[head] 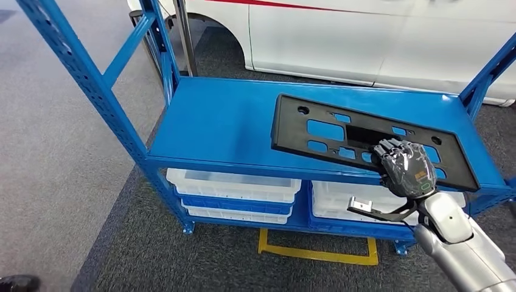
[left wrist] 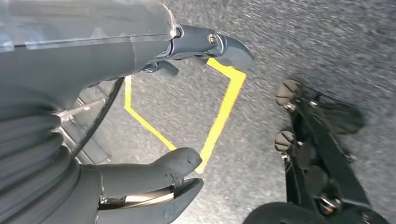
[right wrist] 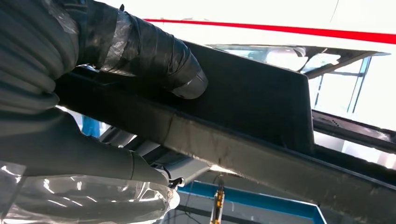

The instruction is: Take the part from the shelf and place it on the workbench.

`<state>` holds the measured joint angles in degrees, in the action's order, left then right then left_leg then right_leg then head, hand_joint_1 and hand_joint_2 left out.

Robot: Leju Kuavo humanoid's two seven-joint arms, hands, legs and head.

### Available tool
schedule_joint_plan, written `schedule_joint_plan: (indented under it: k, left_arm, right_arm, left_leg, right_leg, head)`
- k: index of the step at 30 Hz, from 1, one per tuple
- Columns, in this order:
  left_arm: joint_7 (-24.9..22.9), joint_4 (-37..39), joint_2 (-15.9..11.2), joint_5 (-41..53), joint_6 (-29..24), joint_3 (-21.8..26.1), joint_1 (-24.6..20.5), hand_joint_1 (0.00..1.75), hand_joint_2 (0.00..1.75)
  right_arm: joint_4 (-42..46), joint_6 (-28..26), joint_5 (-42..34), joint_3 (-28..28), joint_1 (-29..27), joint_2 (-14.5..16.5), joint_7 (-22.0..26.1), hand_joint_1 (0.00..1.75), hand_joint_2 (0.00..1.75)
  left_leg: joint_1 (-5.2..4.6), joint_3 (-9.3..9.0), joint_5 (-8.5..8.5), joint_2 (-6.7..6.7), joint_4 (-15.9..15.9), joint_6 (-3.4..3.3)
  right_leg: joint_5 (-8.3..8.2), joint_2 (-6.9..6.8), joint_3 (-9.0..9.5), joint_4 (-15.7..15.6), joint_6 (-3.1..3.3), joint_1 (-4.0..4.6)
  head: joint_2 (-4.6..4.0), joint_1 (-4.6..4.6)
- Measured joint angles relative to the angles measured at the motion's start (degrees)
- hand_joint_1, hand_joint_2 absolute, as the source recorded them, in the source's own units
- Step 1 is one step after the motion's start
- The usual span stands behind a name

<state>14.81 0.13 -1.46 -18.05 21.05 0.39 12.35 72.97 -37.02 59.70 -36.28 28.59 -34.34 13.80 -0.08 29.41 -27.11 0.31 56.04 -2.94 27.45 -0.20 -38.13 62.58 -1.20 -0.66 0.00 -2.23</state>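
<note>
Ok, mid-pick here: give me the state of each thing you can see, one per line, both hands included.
Black part: flat panel with cut-outs, held above the blue shelf, its near edge gripped.
Right hand: grips the part's near edge, fingers over the top.
Left hand: holds nothing, thumb and fingers apart, hanging over the floor.
Blue shelf: top deck is empty.
White bins: stacked on the lower level; contents hidden.

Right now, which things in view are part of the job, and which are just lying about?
Part of the job:
- black part, held above the shelf
- blue shelf
- right hand, gripping the part's near edge
- left hand, hanging over the floor, holding nothing

Lying about:
- white bins on the lower level
- white car behind
- yellow floor marking
</note>
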Motion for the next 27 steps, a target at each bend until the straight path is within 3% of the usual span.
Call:
schedule_joint_plan:
  k: [2, 3, 4, 5, 7, 9, 11, 13, 14, 15, 17, 18, 19, 20, 21, 22, 24, 25, 27]
  left_arm:
    - [-0.1, 0.0, 0.0, 0.0, 0.0, 0.0, -0.1, 0.0, 1.75]
    - [-0.1, 0.0, 0.1, 0.0, 0.0, 0.0, -0.1, 0.0, 1.75]
    - [-0.1, 0.0, 0.1, 0.0, 0.0, -0.1, -0.2, 0.0, 1.75]
    - [-0.1, 0.0, 0.1, 0.0, 0.0, -0.1, -0.2, 0.0, 1.75]
    - [-0.1, 0.0, 0.1, 0.0, 0.1, -0.2, -0.2, 0.0, 1.75]
    - [-0.2, 0.0, 0.0, 0.1, 0.2, -0.4, -0.4, 0.0, 1.75]
    - [-0.3, 0.0, 0.0, 0.2, 0.4, -0.7, -0.5, 0.0, 1.75]
    - [-0.4, 0.1, -0.1, 0.5, 0.5, -1.0, -0.5, 0.0, 1.75]
    - [-0.4, 0.1, -0.1, 0.6, 0.6, -1.1, -0.5, 0.0, 1.75]
    - [-0.4, 0.1, -0.2, 0.7, 0.6, -1.3, -0.4, 0.0, 1.75]
    - [-0.4, 0.1, -0.3, 0.8, 0.7, -1.4, -0.5, 0.0, 1.75]
    - [-0.5, 0.1, -0.3, 0.8, 0.7, -1.5, -0.7, 0.0, 1.75]
    - [-0.5, 0.1, -0.3, 0.8, 0.7, -1.5, -0.8, 0.0, 1.75]
    - [-0.6, 0.1, -0.3, 0.8, 0.7, -1.6, -1.0, 0.0, 1.75]
    - [-0.6, 0.1, -0.4, 0.8, 0.7, -1.7, -1.0, 0.0, 1.75]
    - [-0.6, 0.1, -0.4, 0.8, 0.7, -1.7, -1.1, 0.0, 1.75]
    - [-0.7, 0.1, -0.6, 0.8, 0.7, -1.8, -1.3, 0.0, 1.75]
    - [-0.7, 0.1, -0.6, 0.8, 0.7, -1.8, -1.3, 0.0, 1.75]
    - [-0.7, 0.1, -0.8, 0.8, 0.7, -1.9, -1.3, 0.0, 1.75]
  right_arm:
    - [0.0, 0.2, -0.3, 0.0, 0.1, -0.2, -0.2, 1.75, 1.75]
    - [0.0, 0.3, -0.4, 0.0, 0.0, -0.2, -0.3, 1.75, 1.75]
    - [0.0, 0.5, -0.5, -0.1, 0.0, -0.2, -0.4, 1.75, 1.75]
    - [0.0, 0.7, -0.6, -0.1, -0.1, -0.2, -0.4, 1.75, 1.75]
    - [0.0, 1.1, -1.0, -0.1, 0.0, -0.2, -0.5, 1.75, 1.75]
    - [0.0, 1.6, -1.3, -0.1, 0.2, -0.1, -0.5, 1.75, 1.75]
    - [0.1, 2.0, -1.5, -0.1, 0.4, 0.0, -0.5, 1.75, 1.75]
    - [0.1, 2.2, -1.6, -0.3, 0.5, 0.2, -0.5, 1.75, 1.75]
    - [0.1, 2.4, -1.8, -0.4, 0.6, 0.3, -0.5, 1.75, 1.75]
    - [0.1, 2.7, -2.0, -0.4, 0.6, 0.4, -0.5, 1.75, 1.75]
    - [0.2, 3.0, -2.4, -0.5, 0.7, 0.7, -0.4, 1.75, 1.75]
    - [0.2, 3.1, -2.5, -0.5, 0.7, 0.9, -0.4, 1.75, 1.75]
    - [0.2, 3.2, -2.5, -0.6, 0.8, 1.0, -0.4, 1.75, 1.75]
    - [0.2, 3.3, -2.5, -0.7, 0.8, 1.2, -0.4, 1.75, 1.75]
    - [0.2, 3.3, -2.5, -0.8, 0.8, 1.3, -0.4, 1.75, 1.75]
    - [0.2, 3.3, -2.5, -0.8, 0.8, 1.4, -0.4, 1.75, 1.75]
    - [0.2, 3.3, -2.5, -0.9, 0.9, 1.5, -0.4, 1.75, 1.75]
    - [0.3, 3.3, -2.6, -0.9, 0.9, 1.5, -0.4, 1.75, 1.75]
    - [0.3, 3.3, -2.6, -0.9, 1.1, 1.6, -0.4, 1.75, 1.75]
  left_leg:
    - [-0.01, 1.61, 1.23, 0.14, 0.1, -0.26]
    - [-0.01, 2.51, 1.75, 0.17, 0.3, -0.2]
    - [0.01, 3.39, 2.21, 0.19, 0.5, -0.13]
    - [0.05, 4.34, 2.64, 0.21, 0.9, -0.02]
    - [0.15, 6.11, 3.3, 0.21, 1.9, 0.34]
    - [0.04, 7.4, 3.84, 0.12, 3.0, 0.95]
    - [-0.15, 7.9, 4.58, 0.04, 3.3, 1.67]
    - [-0.13, 8.36, 5.0, -0.12, 3.3, 2.36]
    - [-0.06, 8.92, 3.83, -0.23, 4.1, 2.72]
    - [0.05, 9.69, 1.6, -0.32, 5.8, 3.09]
    - [0.26, 11.41, -4.55, -0.34, 12.3, 3.74]
    - [0.32, 11.94, -6.44, -0.34, 15.9, 3.94]
    - [0.34, 11.87, -6.88, -0.34, 18.5, 4.04]
    - [0.35, 11.0, -6.0, -0.34, 19.5, 4.03]
    - [0.34, 9.1, -4.38, -0.35, 18.3, 3.91]
    - [0.33, 6.24, -2.92, -0.38, 15.2, 3.67]
    - [0.16, -0.34, -2.98, -0.54, 6.2, 3.01]
    - [-0.01, -2.46, -3.57, -0.62, 2.9, 2.7]
    - [-0.3, -3.49, -3.76, -0.65, 0.4, 2.11]
  right_leg:
    - [5.57, 0.12, -1.69, 6.5, -0.31, -0.17]
    - [7.11, 0.11, -2.17, 9.7, -0.5, -0.24]
    - [7.28, 0.11, -2.02, 11.6, -0.7, -0.33]
    - [6.26, 0.1, -0.96, 11.6, -0.87, -0.45]
    - [3.54, 0.09, 3.87, 6.1, -1.11, -0.77]
    - [3.49, 0.15, 8.65, -1.1, -0.82, -0.67]
    - [4.18, 0.24, 9.81, -3.5, -0.05, -0.33]
    - [3.26, 0.13, 8.88, -3.5, 0.92, -0.48]
    - [2.6, 0.02, 8.18, -3.5, 1.45, -0.59]
    - [1.87, -0.12, 7.38, -3.6, 1.91, -0.71]
    - [0.44, -0.28, 5.59, -3.5, 2.41, -0.64]
    - [-0.24, -0.33, 4.69, -3.5, 2.44, -0.59]
    - [-0.91, -0.36, 3.8, -3.4, 2.42, -0.55]
    - [-1.52, -0.37, 2.93, -3.3, 2.34, -0.52]
    - [-2.11, -0.38, 2.11, -3.2, 2.23, -0.49]
    - [-2.66, -0.38, 1.42, -3.0, 2.1, -0.47]
    - [-3.62, -0.38, 0.56, -2.8, 1.63, -0.4]
    - [-4.11, -0.41, 0.47, -2.9, 1.33, -0.41]
    - [-5.29, -0.45, 0.51, -3.4, 0.54, -0.49]
  head:
    - [0.0, 0.02]
    - [0.0, 0.02]
    - [0.0, 0.02]
    - [0.0, 0.02]
    - [0.0, 0.03]
    - [0.0, -0.01]
    - [0.0, -0.03]
    - [0.0, 0.01]
    - [0.0, -0.02]
    - [0.0, -0.02]
    - [0.0, -0.05]
    - [0.0, -0.05]
    - [0.0, -0.04]
    - [0.0, -0.05]
    - [0.0, -0.05]
    - [0.0, -0.06]
    - [0.0, -0.05]
    - [0.0, -0.04]
    - [0.0, -0.05]
